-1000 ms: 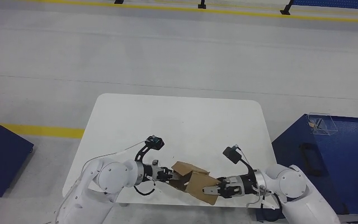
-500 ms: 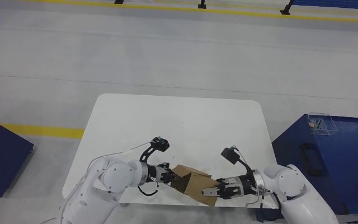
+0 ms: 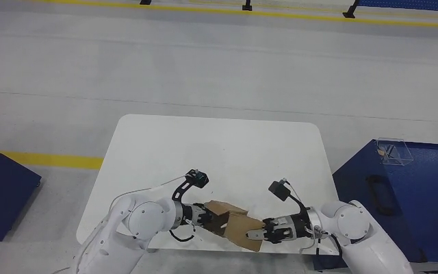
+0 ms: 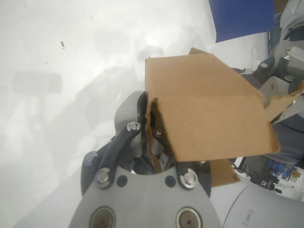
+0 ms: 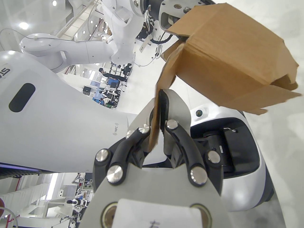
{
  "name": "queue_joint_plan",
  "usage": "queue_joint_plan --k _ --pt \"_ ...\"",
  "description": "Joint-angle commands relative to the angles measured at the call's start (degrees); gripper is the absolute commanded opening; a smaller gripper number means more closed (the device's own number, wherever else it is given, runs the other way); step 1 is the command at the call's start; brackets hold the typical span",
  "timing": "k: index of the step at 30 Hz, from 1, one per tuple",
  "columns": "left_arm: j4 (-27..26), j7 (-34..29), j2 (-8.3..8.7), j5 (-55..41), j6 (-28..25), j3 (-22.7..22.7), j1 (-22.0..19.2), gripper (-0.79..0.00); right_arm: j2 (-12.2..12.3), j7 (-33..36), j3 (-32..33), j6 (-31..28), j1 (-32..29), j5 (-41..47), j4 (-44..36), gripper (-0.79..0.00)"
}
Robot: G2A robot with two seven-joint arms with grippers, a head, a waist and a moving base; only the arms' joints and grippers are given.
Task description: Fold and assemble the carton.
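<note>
Carton (image 3: 233,225) is off the bench (image 3: 205,151), hanging over the middle of its near edge, held by both arms. It's a brown cardboard sleeve, partly squared up and tilted, end flaps loose.

Left gripper (image 3: 205,216) is left of the bench's middle, also at the near edge. My left wrist cam shows the gripper (image 4: 148,110) pinched tight on a ragged flap edge of the carton (image 4: 204,110), with bare bench (image 4: 71,48) behind it.

Right gripper (image 3: 256,234) is right of the bench's middle, just inside the near edge. On the right wrist cam the gripper (image 5: 160,100) is clamped on a flap hanging from the carton (image 5: 232,60). The carton's open end faces away from that cam and the inside is in shadow, so I can't tell whether it holds anything.

Off the bench's right side there's a clear box (image 3: 391,151) on a blue cabinet (image 3: 383,198). Too small to tell the contents.

Versus a second ago:
- The left wrist has slid in toward the bench's middle, and the right wrist has dipped a little.
- The carton looks more compact, with the raised top panel lying closer to the body, and it has drifted slightly further out over the near edge.
- The left gripper has closed on its flap; the right grip is the same.
</note>
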Motion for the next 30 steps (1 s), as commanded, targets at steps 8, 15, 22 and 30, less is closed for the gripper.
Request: queue_joint_plan --k 8,15,22,30 --pt "4.94 -0.59 -0.51 -15.18 7.79 -2.73 -1.12 -0.785 0.95 -2.72 6.83 -0.40 -2.32 3.30 0.97 0.000" --pt "5.78 -0.07 -0.64 -16.89 7.93 -2.87 -1.52 -0.785 0.95 -2.72 6.83 -0.40 -2.32 3.30 0.97 0.000" --pt "7.00 1.44 -1.00 -19.66 8.20 -1.47 -1.05 -0.785 0.96 -10.35 7.53 0.62 -4.08 -6.25 0.15 0.000" --pt "17.56 5.79 -3.69 -48.27 17.31 -1.96 -6.17 -0.785 1.08 -18.19 10.66 -1.53 -7.13 -10.46 -1.62 0.000"
